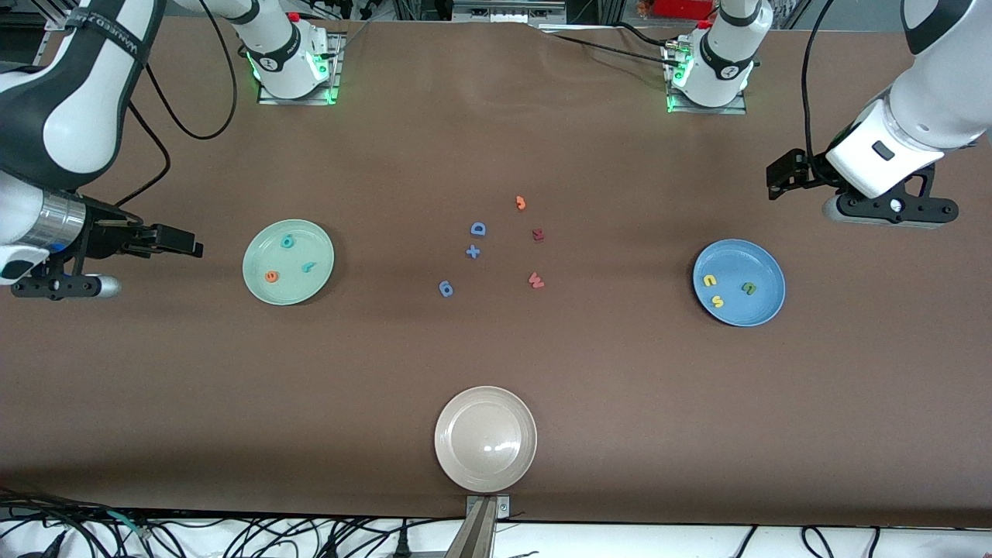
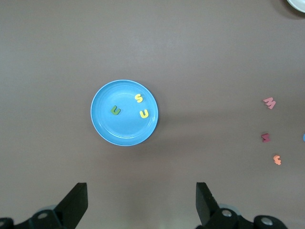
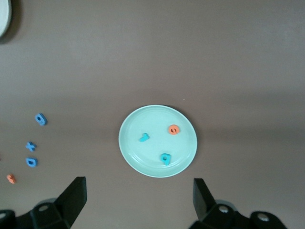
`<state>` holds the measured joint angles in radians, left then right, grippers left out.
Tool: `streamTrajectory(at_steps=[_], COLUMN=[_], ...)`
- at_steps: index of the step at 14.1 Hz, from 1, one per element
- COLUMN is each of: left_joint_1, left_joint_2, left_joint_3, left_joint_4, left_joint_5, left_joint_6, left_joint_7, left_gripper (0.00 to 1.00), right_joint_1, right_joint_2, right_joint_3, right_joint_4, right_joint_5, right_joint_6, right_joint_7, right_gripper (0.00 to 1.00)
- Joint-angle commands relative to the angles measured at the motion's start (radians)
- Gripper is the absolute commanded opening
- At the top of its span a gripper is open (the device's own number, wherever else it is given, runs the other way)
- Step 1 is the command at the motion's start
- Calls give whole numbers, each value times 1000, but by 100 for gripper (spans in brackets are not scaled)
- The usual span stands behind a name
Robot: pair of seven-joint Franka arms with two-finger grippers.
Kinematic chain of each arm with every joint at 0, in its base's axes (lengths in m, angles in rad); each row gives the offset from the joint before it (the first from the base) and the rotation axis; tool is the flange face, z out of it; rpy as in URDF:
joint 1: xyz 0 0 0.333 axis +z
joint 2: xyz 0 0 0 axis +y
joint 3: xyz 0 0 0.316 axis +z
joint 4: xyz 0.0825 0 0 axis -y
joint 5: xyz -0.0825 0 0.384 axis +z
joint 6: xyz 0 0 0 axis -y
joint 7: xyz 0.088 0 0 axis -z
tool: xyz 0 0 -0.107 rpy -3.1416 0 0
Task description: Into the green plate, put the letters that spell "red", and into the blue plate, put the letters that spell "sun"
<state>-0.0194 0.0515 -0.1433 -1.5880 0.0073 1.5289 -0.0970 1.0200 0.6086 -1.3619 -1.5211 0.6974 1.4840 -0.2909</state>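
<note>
Front view, green plate: the round pale mint-green plate (image 1: 288, 262) lay on the brown surface (image 1: 496, 372) toward the right arm's end, with the teal d-shaped foam letter (image 1: 287, 242), the small teal foam r (image 1: 309, 267) and the round orange foam e (image 1: 271, 276) all inside its rim.
Front view, blue plate: the round mid-blue plate (image 1: 738, 282) lay toward the left arm's end and held the yellow foam u (image 1: 709, 280), the yellow foam s (image 1: 718, 301) and the green foam n (image 1: 749, 288).
Front view, leftovers: a blue capital D (image 1: 478, 229), a blue plus sign (image 1: 473, 251), a blue round letter (image 1: 446, 288), an orange hooked letter (image 1: 521, 203) and two red W-shaped letters (image 1: 535, 280) sat between the plates; a beige plate (image 1: 485, 439) lay nearer the camera.
Front view, tools: the right tool (image 1: 182, 244) hung beside the green plate, the left tool (image 1: 779, 177) near the blue plate.
Left wrist view: the left tool (image 2: 141, 202) stood wide and empty, with the blue plate (image 2: 102, 121) and its three letters under it.
Right wrist view: the right tool (image 3: 139, 200) stood wide and empty, with the green plate (image 3: 131, 152) under it.
Step in hand: judged complete, so the good move was probably to keep both tools clear and leave the distractors alone.
</note>
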Motion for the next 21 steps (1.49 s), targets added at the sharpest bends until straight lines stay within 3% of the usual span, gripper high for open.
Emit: streamTrajectory(at_steps=[1, 5, 8, 10, 15, 18, 21], left_joint_1=[-2, -4, -4, -4, -5, -4, -4], left_joint_2=[19, 19, 19, 18, 19, 18, 18], left_joint_3=[5, 5, 5, 5, 5, 4, 4], left_joint_4=[37, 37, 37, 37, 37, 36, 37], left_joint_5=[-24, -23, -24, -24, -24, -24, -24], left_joint_6=[-22, -22, -22, -22, -22, -22, -22], left_joint_7=[-6, -6, -6, -6, -6, -6, -6], left_gripper=[100, 100, 100, 100, 100, 100, 100], right_joint_1=[55, 39, -39, -121, -268, -439, -585], right_joint_2=[2, 2, 0, -24, -131, -223, -248], right_joint_3=[-66, -82, 13, 131, 386, 671, 857], right_joint_4=[10, 64, 177, 246, 249, 242, 240], right_joint_5=[14, 60, 8, -47, -209, -387, -463], right_joint_6=[-24, -83, -125, -146, -105, -65, -59], right_joint_7=[93, 159, 213, 252, 265, 309, 337], right_gripper=[99, 99, 99, 99, 99, 99, 99])
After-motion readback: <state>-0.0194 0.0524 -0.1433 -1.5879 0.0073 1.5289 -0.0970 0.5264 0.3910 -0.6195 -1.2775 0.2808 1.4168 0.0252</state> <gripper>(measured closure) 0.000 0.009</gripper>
